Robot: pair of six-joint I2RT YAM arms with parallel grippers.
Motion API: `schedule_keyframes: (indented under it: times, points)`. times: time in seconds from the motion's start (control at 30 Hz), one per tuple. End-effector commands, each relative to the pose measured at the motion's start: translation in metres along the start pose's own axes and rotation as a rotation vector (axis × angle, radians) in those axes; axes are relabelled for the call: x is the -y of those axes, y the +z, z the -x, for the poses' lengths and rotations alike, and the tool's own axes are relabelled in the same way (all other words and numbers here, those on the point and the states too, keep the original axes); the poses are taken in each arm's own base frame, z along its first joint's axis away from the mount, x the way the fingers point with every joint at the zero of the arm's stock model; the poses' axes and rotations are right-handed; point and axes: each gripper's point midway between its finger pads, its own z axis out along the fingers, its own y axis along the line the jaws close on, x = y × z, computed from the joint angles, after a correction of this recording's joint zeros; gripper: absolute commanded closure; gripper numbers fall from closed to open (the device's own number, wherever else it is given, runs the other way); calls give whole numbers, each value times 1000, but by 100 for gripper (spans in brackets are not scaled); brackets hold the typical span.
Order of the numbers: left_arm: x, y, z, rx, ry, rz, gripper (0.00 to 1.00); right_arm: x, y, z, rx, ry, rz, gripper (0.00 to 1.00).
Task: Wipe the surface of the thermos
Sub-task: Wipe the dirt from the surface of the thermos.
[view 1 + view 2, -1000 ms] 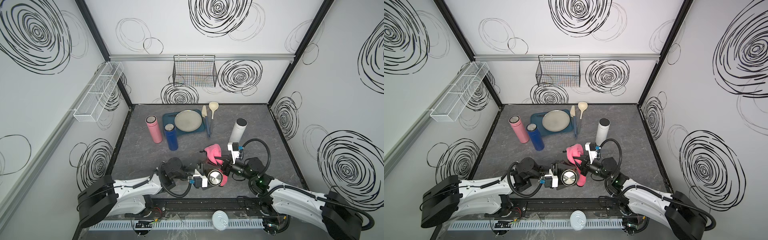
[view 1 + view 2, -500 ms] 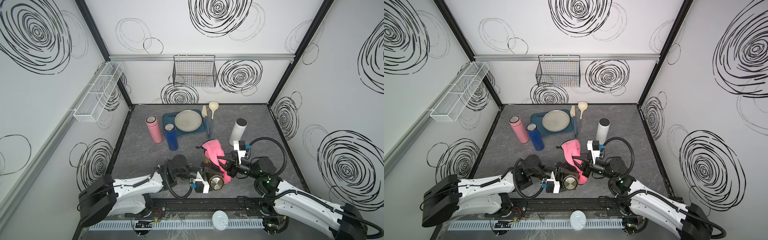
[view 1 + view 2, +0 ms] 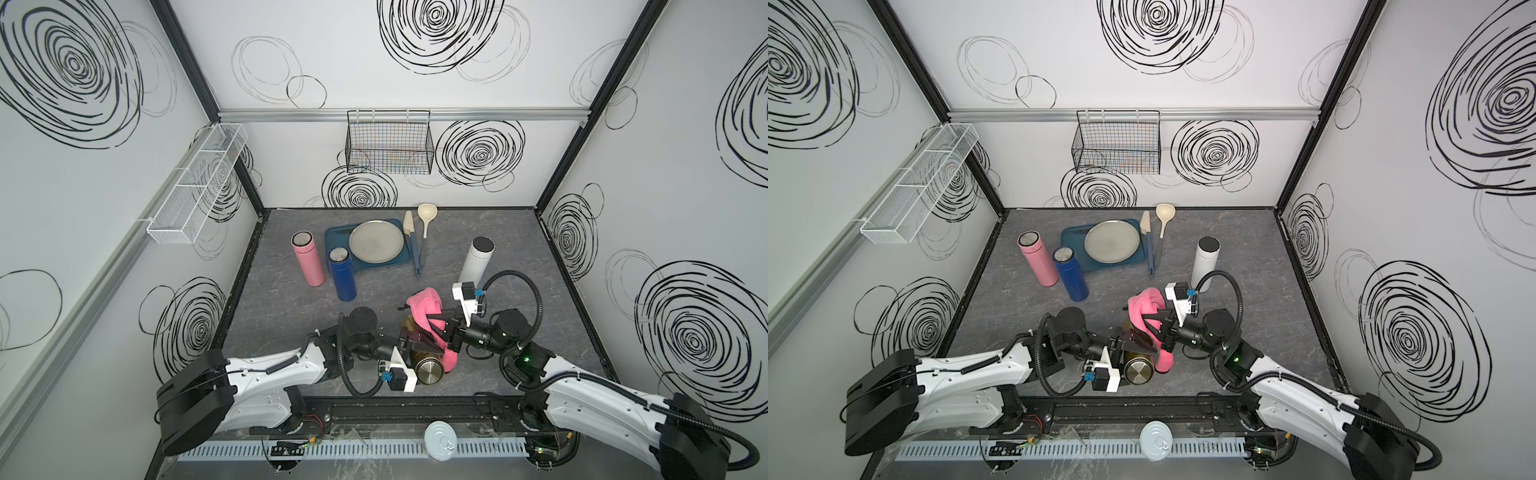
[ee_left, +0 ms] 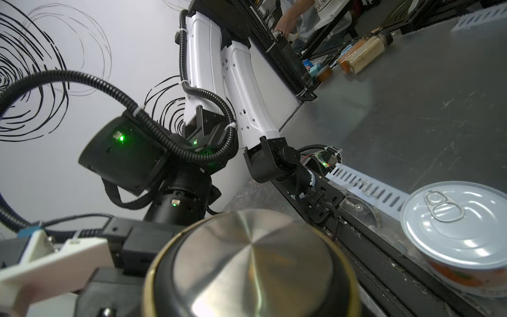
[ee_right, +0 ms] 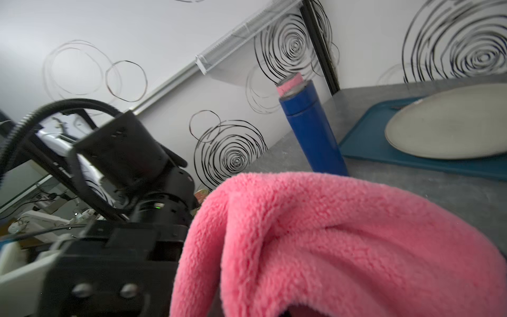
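Grey tabletop (image 3: 291, 316), raised left gripper (image 3: 419, 344) clamping gold thermos (image 3: 429, 371), right gripper (image 3: 435, 329) pinching pink cloth (image 3: 422, 303) over it.

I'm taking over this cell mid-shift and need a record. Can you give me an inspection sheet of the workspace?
Surface: grey tabletop, no spills seen.
Job's things: gold thermos tipped, steel base toward the top camera; pink cloth draped over it.
Clutter: pink bottle, blue bottle, white bottle upright; plate on teal tray; spatula, ladle beside it; tin can at front edge.
Grippers: left gripper jaws shut on thermos; right gripper jaws shut on cloth.
Cables: left hose, right hose loop free.
Surroundings: black wire basket, white wire shelf on walls.
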Motion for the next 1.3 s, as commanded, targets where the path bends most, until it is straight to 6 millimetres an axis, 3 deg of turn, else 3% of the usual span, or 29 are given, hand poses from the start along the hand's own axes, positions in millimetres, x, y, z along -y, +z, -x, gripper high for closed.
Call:
schedule_keyframes:
  times: [0.0,0.2,0.3,0.4,0.53,0.63,0.7,0.83,0.93,1.0,1.17,1.27]
  points:
    - [-21,-1,19,70,166,33,100,-24,1,15,25,-64,81,100]
    - [-16,-1,18,67,183,0,100,25,10,-39,-90,38,-43,100]
    - [-10,-1,17,69,194,-29,100,37,13,-52,-128,65,-82,100]
    - [-6,-1,15,69,206,-52,100,24,16,-38,-123,26,-51,100]
    - [-4,-1,15,69,219,-72,100,-11,17,-7,-78,-69,25,100]
    - [-4,0,17,72,237,-78,100,-22,21,-7,-80,-103,48,100]
    - [2,-1,16,66,221,-98,100,-10,25,-21,-109,-81,21,100]
    - [6,-2,17,64,238,-111,100,36,24,-60,-170,10,-96,100]
    - [8,-2,15,62,241,-114,100,54,22,-66,-190,46,-144,100]
    - [7,-1,15,57,242,-112,100,43,26,-56,-187,27,-114,100]
    - [3,0,13,42,250,-99,100,-9,28,-18,-120,-94,-8,100]
    - [3,-1,14,43,246,-97,100,-16,24,-15,-92,-114,5,100]
